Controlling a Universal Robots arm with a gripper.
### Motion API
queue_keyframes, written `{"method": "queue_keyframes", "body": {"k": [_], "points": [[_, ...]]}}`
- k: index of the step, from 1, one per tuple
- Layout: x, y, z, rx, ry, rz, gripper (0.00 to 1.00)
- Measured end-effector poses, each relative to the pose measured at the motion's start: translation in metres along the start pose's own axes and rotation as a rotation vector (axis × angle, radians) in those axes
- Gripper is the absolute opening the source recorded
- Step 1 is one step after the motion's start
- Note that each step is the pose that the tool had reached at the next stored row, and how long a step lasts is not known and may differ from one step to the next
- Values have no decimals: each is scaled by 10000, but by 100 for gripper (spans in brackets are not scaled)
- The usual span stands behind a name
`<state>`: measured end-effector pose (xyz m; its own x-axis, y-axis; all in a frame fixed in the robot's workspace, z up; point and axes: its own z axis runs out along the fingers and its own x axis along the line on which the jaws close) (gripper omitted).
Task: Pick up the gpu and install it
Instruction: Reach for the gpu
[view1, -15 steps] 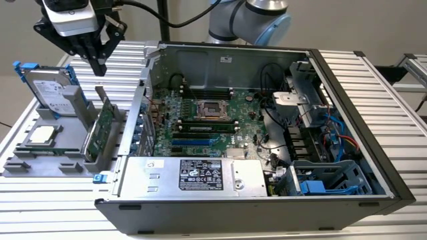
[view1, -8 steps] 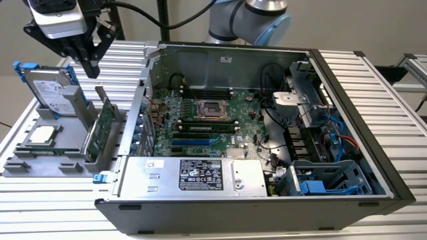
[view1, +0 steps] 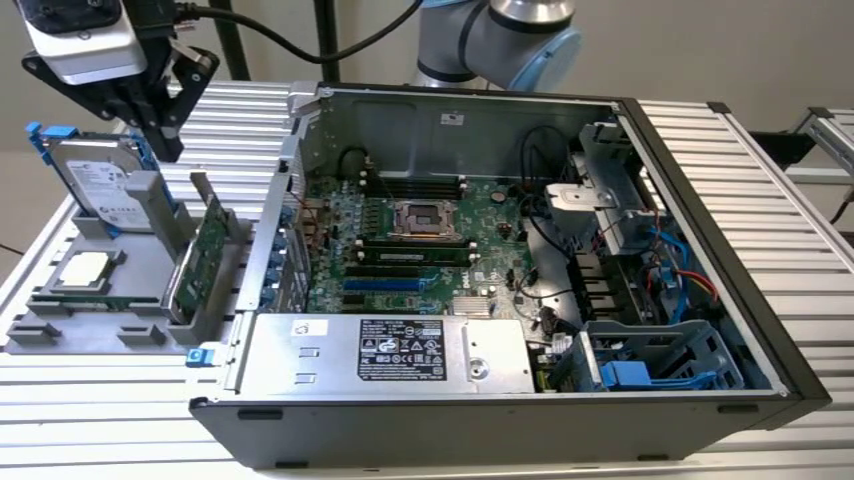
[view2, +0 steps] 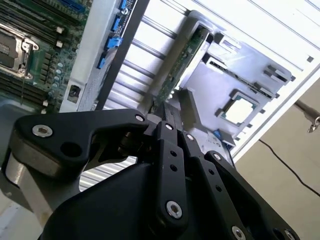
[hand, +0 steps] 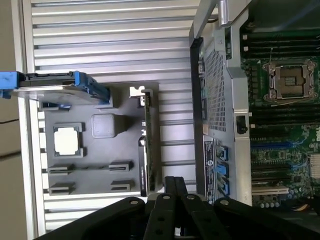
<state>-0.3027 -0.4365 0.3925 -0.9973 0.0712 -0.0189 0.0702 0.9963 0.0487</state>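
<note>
Beside the open computer case (view1: 441, 130), the gpu (view1: 203, 250) is being held upright on its edge in a grey tray (view1: 80, 332), its lower edge being hidden by the slot, the gripper (view1: 167, 148) being seen above the tray, fingers closed together, nothing being gripped.

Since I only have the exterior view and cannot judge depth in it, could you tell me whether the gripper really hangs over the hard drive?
Observer: It seems not; in the first wrist view the gripper shows by the end of the gpu farthest from the hard drive.
Operator: Is it in line with the gpu?
Observer: Not quite; there its tip lies slightly off the gpu's top edge, toward the computer case.
Operator: Does the tray touch the computer case?
Observer: No; that view shows a strip of ribbed table between them.
</note>
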Motion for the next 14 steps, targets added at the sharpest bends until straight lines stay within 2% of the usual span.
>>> {"method": "queue_keyframes", "body": {"k": [7, 14], "points": [[93, -38, -2, -2, 2, -60, 0], [177, -49, -2, -11, 26, -551, 0]]}}
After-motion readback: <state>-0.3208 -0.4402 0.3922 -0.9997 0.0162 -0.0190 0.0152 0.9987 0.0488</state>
